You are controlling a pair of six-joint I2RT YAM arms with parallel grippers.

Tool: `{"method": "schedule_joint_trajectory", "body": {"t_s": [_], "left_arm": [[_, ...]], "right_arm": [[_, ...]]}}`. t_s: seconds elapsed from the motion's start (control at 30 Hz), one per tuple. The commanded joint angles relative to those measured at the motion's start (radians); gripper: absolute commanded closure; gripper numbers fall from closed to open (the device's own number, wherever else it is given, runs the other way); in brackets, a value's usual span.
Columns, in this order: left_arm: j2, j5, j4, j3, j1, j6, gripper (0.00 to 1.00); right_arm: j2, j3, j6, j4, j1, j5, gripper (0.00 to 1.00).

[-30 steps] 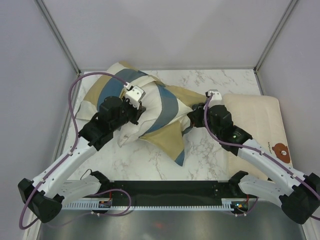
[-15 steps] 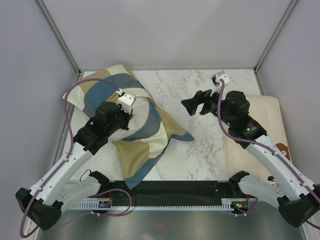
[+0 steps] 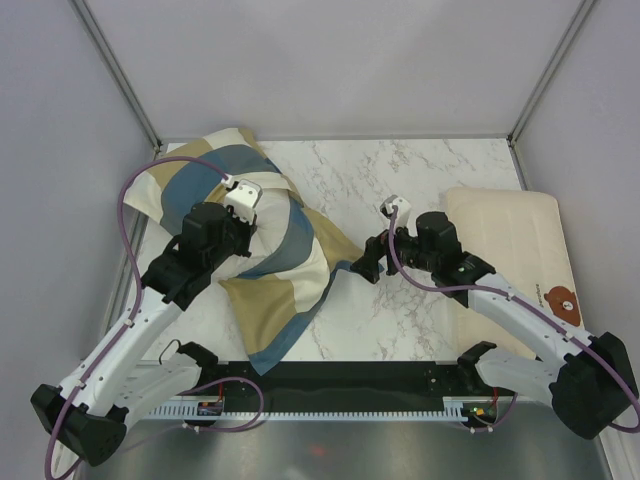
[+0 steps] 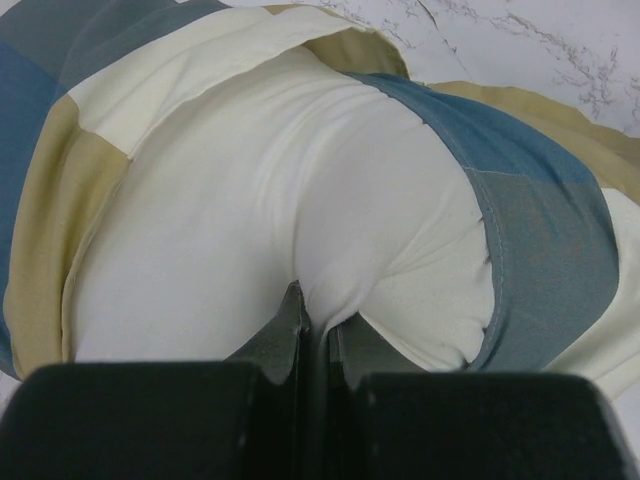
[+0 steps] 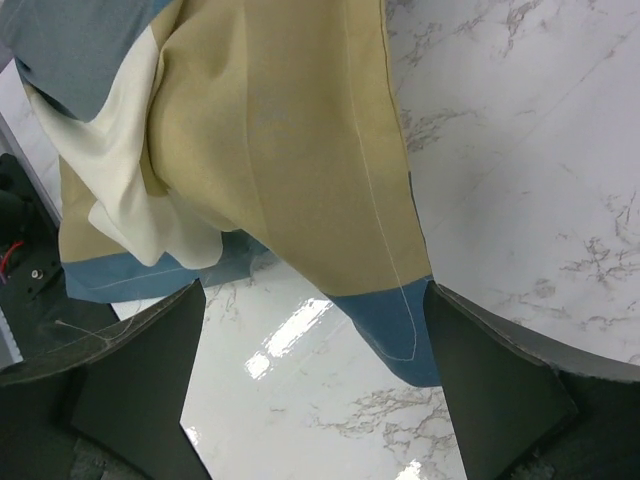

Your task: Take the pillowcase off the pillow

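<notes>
Pillow (image 4: 280, 200) lying by the table's (image 3: 420, 170) left edge, half out of the pillowcase (image 3: 285, 260), left gripper (image 4: 315, 330) pinching the pillow's white fabric, right gripper (image 5: 310, 340) hovering wide open over the pillowcase's right-hand corner.

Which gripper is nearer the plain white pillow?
Left. The left gripper is shut on the pillow; the right gripper is open at a loose corner of the pillowcase, off the pillow.

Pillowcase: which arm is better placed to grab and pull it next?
Right. The right hand is open, with the blue corner of the pillowcase lying in its gap. The left hand is shut on the pillow, probably anchoring it.
</notes>
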Motion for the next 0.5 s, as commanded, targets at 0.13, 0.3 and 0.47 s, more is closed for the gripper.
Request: {"method": "schedule_joint_trajectory", "body": {"t_s": [0.13,0.3,0.47], "left_arm": [[-0.02,-0.031,0.084,0.009,0.017,0.011,0.98],[-0.02,-0.018,0.084,0.005,0.019,0.011,0.98],[-0.023,-0.014,0.087,-0.001,0.02,0.011,0.98]], "right_arm": [[0.048,-0.029,-0.127,0.181,0.018,-0.072,0.02],[0.159,-0.005,-0.184,0.215,0.057,-0.091,0.03],[0.281,0.04,-0.183,0.238,0.097,-0.027,0.19]]}}
